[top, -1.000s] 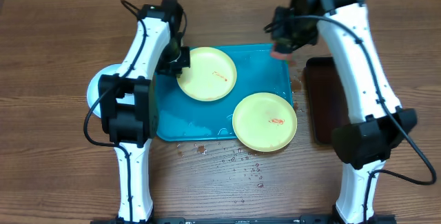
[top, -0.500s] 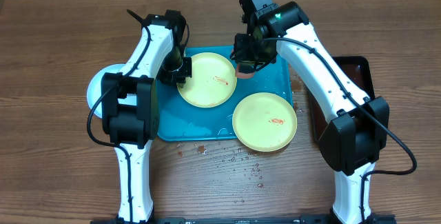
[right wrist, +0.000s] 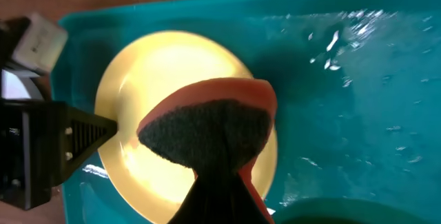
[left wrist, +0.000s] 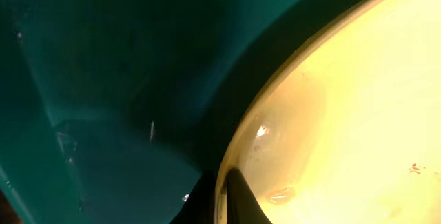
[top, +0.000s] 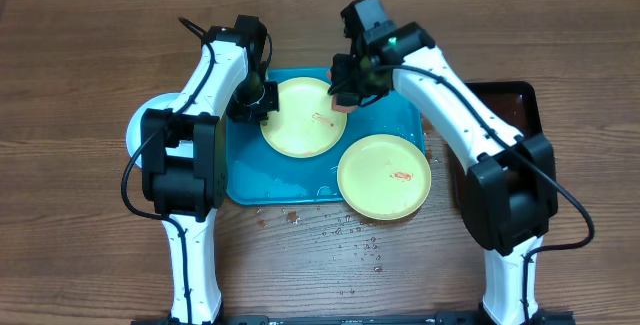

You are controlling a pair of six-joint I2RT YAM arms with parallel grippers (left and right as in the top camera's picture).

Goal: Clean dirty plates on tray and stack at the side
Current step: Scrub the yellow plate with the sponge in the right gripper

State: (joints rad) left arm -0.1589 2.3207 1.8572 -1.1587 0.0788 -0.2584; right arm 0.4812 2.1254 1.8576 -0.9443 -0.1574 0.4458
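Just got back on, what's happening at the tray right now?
The left gripper pinches the rim of a yellow-green plate on the tray. The right gripper holds a sponge over that plate. A second yellow-green plate, smeared red, lies across the tray's near right corner; a light blue plate sits left of the tray.

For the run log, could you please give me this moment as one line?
left gripper: pinching rim of upper plate | right gripper: holding sponge over it | tray: wet | second yellow plate: smeared, overlapping tray corner
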